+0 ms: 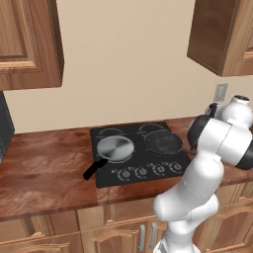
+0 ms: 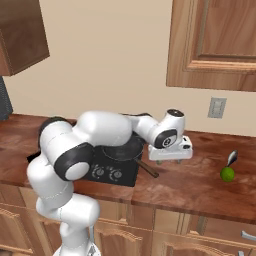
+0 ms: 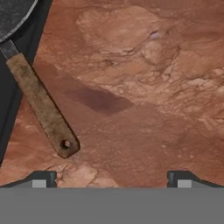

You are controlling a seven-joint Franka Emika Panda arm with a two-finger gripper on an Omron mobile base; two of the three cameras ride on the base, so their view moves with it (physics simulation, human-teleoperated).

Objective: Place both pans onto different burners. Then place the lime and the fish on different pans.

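The silver pan (image 1: 116,148) with a black handle sits on the front left burner of the black cooktop (image 1: 132,132). The dark pan (image 1: 163,142) rests on a right burner, and its brown wooden handle (image 3: 41,105) points out over the wooden counter. My gripper (image 2: 170,161) hangs open over bare counter just right of that handle, holding nothing; its fingertips (image 3: 43,178) stand wide apart. Far to the right on the counter lies the lime (image 2: 227,173), with the small grey fish (image 2: 232,157) just behind it.
Wooden wall cabinets (image 2: 215,42) hang above the counter. A wall socket (image 2: 217,107) sits behind the lime. The cooktop's knobs (image 1: 150,171) line its front edge. A dark appliance (image 1: 5,128) stands at the far left.
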